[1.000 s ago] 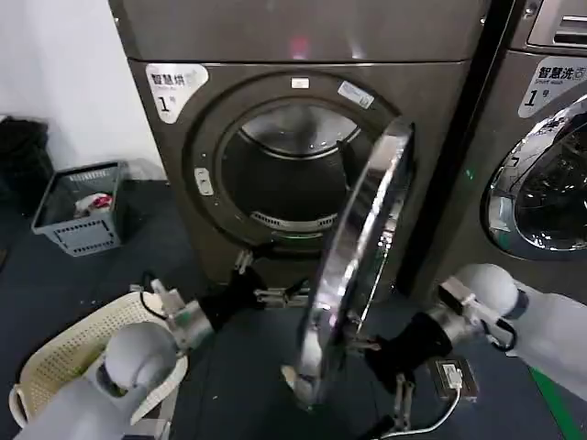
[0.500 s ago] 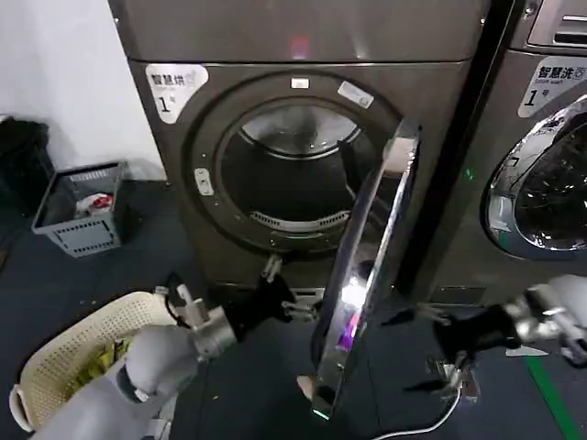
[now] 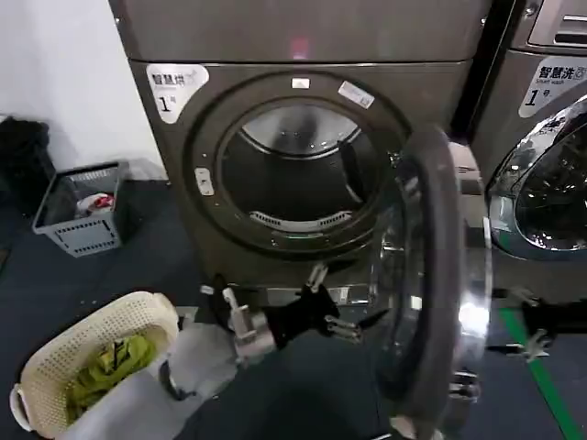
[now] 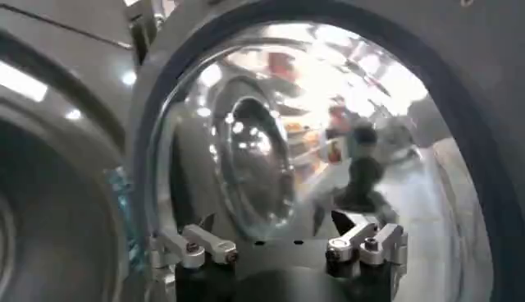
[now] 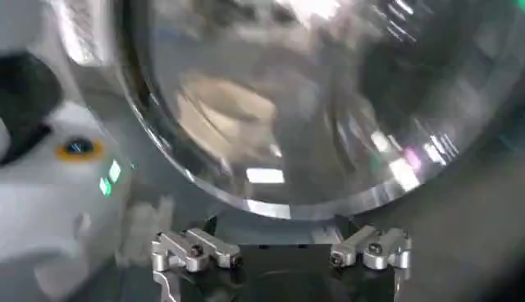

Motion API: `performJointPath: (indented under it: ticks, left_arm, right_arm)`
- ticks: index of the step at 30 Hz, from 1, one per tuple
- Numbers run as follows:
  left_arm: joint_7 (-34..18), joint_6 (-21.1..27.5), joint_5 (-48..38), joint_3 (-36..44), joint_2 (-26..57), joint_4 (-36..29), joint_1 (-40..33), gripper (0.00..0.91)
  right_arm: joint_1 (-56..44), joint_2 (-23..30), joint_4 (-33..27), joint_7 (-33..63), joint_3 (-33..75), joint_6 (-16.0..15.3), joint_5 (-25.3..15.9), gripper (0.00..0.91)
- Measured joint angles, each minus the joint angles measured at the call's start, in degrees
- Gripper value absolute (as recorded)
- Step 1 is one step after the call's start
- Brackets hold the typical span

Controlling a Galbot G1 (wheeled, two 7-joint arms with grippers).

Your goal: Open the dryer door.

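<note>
The dryer (image 3: pixel 303 37) is bronze-grey with a white sticker marked 1, and its drum mouth (image 3: pixel 293 174) stands uncovered. The dryer door (image 3: pixel 431 275) hangs swung out to the right on its hinge, grey inner rim and chrome edge toward me. My left gripper (image 3: pixel 335 307) is low in front of the drum mouth, open, just left of the door's inner side. In the left wrist view the door's domed glass (image 4: pixel 271 139) sits close ahead of the open left gripper (image 4: pixel 279 234). My right gripper (image 3: pixel 530 344) is right of the door, open, facing the chrome ring (image 5: pixel 271 205).
A cream laundry basket (image 3: pixel 55 367) with green clothes sits on the floor at lower left. A grey crate (image 3: pixel 83 206) stands by the wall. A second chrome-ringed machine (image 3: pixel 541 183) is right beside the door. A green line (image 3: pixel 541 390) marks the floor.
The door has swung farther open to the right. My left gripper has followed it rightward along the inner side, and my right arm has drawn back to the right edge.
</note>
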Motion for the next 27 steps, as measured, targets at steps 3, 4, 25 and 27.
performJointPath:
  ticks: [3,4,25,27]
  left_arm:
    - [-0.1,0.1,0.0,1.9,-1.4,1.1,-2.0,0.907]
    - [-0.1,0.1,0.0,2.5,-1.8,1.5,-2.6,0.907]
    - [-0.1,-0.2,1.0,11.0,-9.5,8.9,-9.7,0.907]
    - [-0.1,-0.2,1.1,11.7,-10.3,9.6,-10.2,0.907]
  right_arm:
    - [-0.9,0.2,-6.4,2.3,1.3,2.1,0.1,0.907]
    - [-1.3,0.4,-8.2,3.2,1.9,2.9,0.1,0.907]
    - [-36.6,11.6,-32.3,30.6,52.6,-0.8,-11.3,0.907]
    - [-40.4,13.1,-32.1,33.4,57.3,-1.3,-12.0,0.907]
